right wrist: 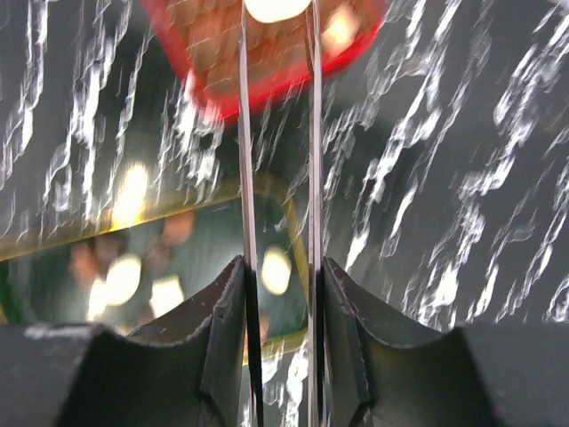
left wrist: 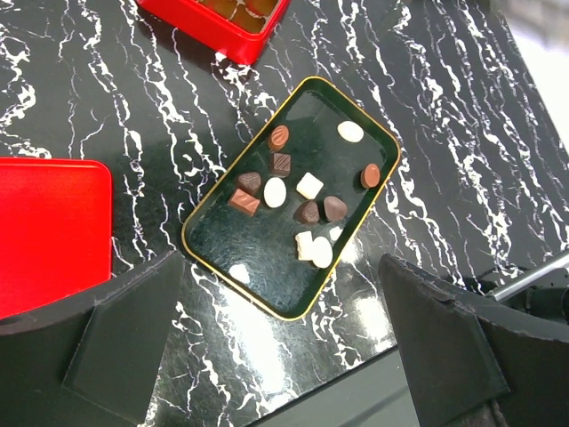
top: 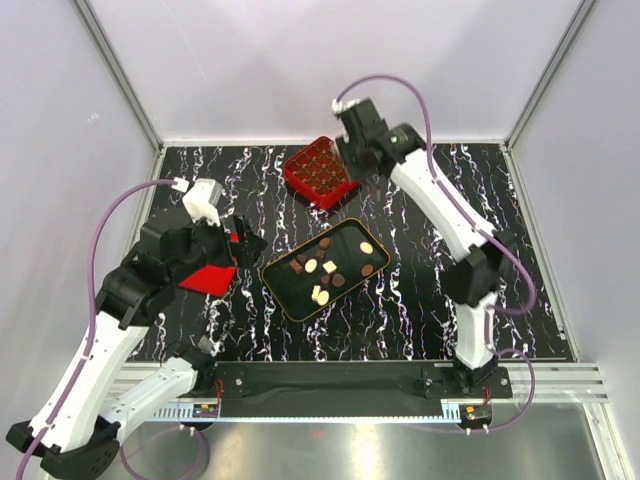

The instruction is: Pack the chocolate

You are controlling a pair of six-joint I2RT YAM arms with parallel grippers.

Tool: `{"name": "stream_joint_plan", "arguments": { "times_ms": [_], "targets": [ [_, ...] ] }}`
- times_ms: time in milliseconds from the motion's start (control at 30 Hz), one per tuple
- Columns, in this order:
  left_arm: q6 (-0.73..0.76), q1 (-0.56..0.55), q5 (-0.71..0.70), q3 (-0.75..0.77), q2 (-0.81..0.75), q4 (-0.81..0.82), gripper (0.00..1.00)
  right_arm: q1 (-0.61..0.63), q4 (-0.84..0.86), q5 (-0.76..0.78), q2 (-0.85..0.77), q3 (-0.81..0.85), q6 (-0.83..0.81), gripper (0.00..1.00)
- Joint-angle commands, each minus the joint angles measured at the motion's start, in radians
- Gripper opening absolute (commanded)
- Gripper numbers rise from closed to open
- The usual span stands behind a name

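From above, the chocolate (top: 330,270) lies loose in one black gold-rimmed tray (top: 290,292) at the middle of the marbled counter (top: 420,300). The scatter follows the tray's long axis, running from 8 to 2 o'clock. One red gridded box (top: 305,188) sits just beyond the tray at 12 o'clock with brown pieces in its cells, and one red lid (top: 205,278) lies at 9 o'clock under the left arm. The left wrist view shows seven brown and about six cream pieces in the tray, and the left claw (left wrist: 280,267) gapes wide with nothing in it. The right wrist view is blurred: the right claw (right wrist: 276,36) has its blades nearly together, seemingly pinching a cream piece (right wrist: 276,7) over the red box.
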Motion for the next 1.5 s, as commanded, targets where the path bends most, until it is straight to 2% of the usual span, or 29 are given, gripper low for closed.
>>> {"name": "stream_joint_plan", "arguments": {
  "times_ms": [0,33,133,367,500,967,1467],
  "targets": [
    [0.023,0.007,-0.031,0.039,0.007,0.035,0.99,-0.07,-0.058,0.041,0.2,0.238,-0.101,0.41],
    [0.025,0.007,-0.033,0.041,0.009,0.034,0.99,-0.081,-0.066,0.029,0.236,0.329,-0.109,0.41],
    [0.031,0.008,-0.039,0.044,0.015,0.03,0.99,-0.118,-0.028,0.023,0.296,0.359,-0.1,0.41],
    [0.031,0.008,-0.036,0.025,0.023,0.044,0.99,-0.118,0.227,0.044,0.245,0.143,-0.133,0.41],
    [0.026,0.008,-0.025,0.005,0.029,0.057,0.99,-0.118,0.29,0.049,0.239,0.073,-0.142,0.41],
    [0.026,0.008,-0.034,0.004,0.037,0.053,0.99,-0.118,0.35,0.052,0.325,0.07,-0.142,0.45],
    [0.028,0.008,-0.028,0.013,0.035,0.043,0.99,-0.118,0.342,0.057,0.307,0.084,-0.152,0.54]
  ]
}}
